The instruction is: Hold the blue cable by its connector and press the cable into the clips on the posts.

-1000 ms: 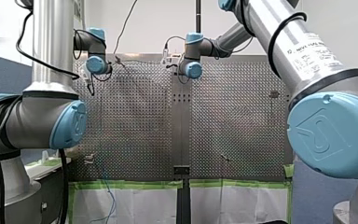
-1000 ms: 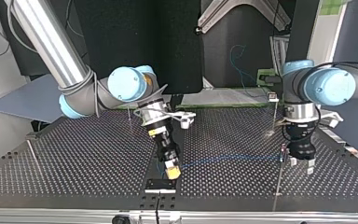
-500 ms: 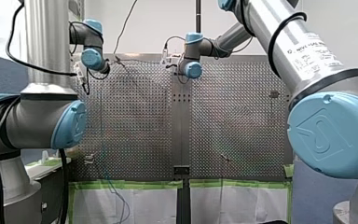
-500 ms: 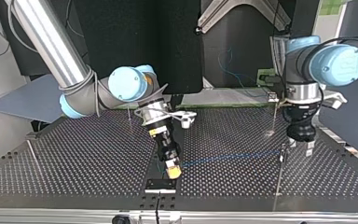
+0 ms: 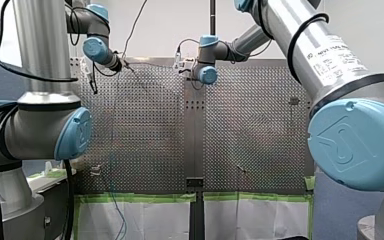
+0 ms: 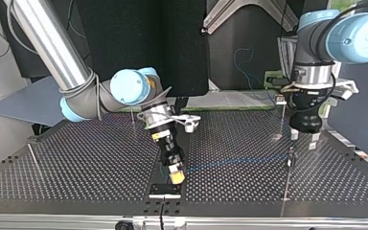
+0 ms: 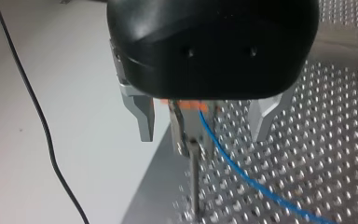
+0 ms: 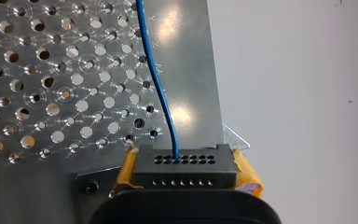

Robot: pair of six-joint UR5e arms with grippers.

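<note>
Blue cable: thin, light, limp. Rigid black connector judged the sound hold; right pincer pinches it. Left pincer spread astride post clip.

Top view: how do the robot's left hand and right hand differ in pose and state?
The right hand is tilted, low over the table; the left hand points straight down, higher up. The right hand is shut on the black connector of the blue cable; the left hand is open, holding nothing. The right hand has yellow pads; the left hand, bare metal fingers. Both have two fingers.
</note>
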